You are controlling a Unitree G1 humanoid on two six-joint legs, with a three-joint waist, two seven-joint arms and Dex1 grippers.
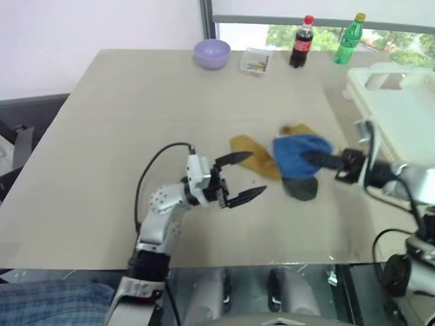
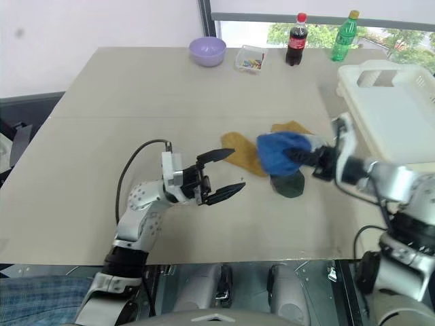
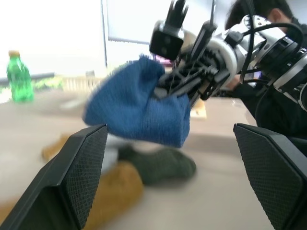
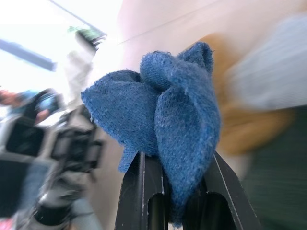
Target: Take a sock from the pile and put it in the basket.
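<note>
My right gripper (image 1: pixel 318 160) pinches the crumpled royal-blue knit sock (image 1: pixel 296 153) — lifted above the pile (image 1: pixel 280 164).
My left gripper (image 1: pixel 245 176) hovers spread wide, pointing rightward; the cream-white slotted plastic basket (image 1: pixel 401 102) sits right of the pile.

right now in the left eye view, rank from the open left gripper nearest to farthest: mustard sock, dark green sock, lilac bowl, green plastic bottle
From the left gripper:
1. Mustard-brown flat sock, just beyond its fingertips.
2. Dark green sock, further right.
3. Small lilac bowl, far edge of the table.
4. Green plastic bottle, far right corner.
</note>
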